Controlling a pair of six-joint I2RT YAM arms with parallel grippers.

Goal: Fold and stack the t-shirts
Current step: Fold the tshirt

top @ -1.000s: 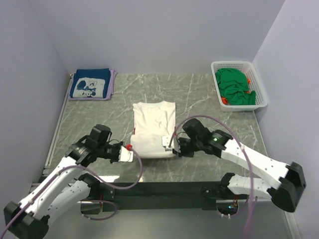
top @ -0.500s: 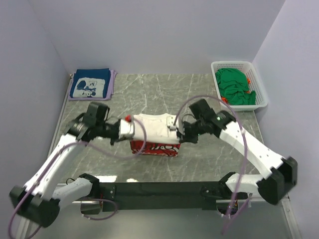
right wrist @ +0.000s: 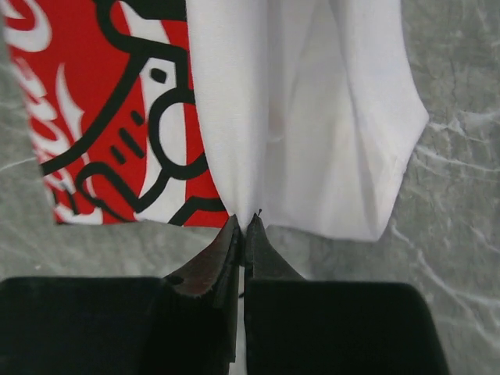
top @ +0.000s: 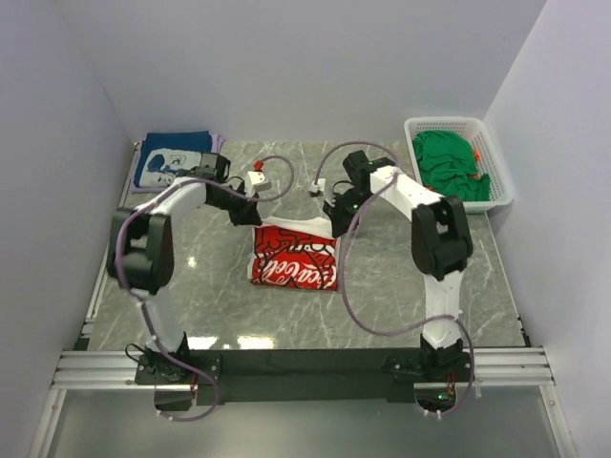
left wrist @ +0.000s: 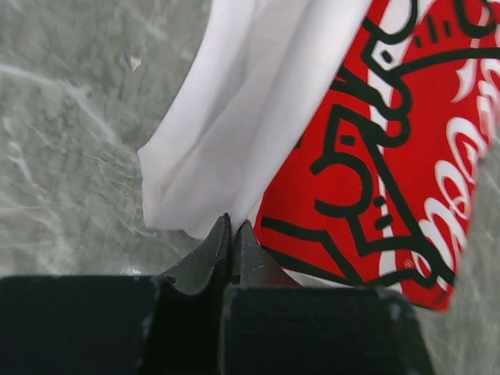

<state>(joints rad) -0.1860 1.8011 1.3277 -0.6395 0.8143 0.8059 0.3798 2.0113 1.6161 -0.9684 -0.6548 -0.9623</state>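
Top external view: I've got the left gripper (top: 253,214) and right gripper (top: 331,220) each pinched shut on the white t-shirt (top: 294,262) at the middle of the table (top: 410,286), holding its far edge so it doubles over print-up.

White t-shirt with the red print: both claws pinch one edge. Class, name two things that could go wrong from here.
1. The left claw and right claw each grip only a thin sliver of the white t-shirt; it could slip free and the fold flop open.
2. The cloth is bunched in pleats beside each pinch, so laying it down may leave a creased, lopsided fold.
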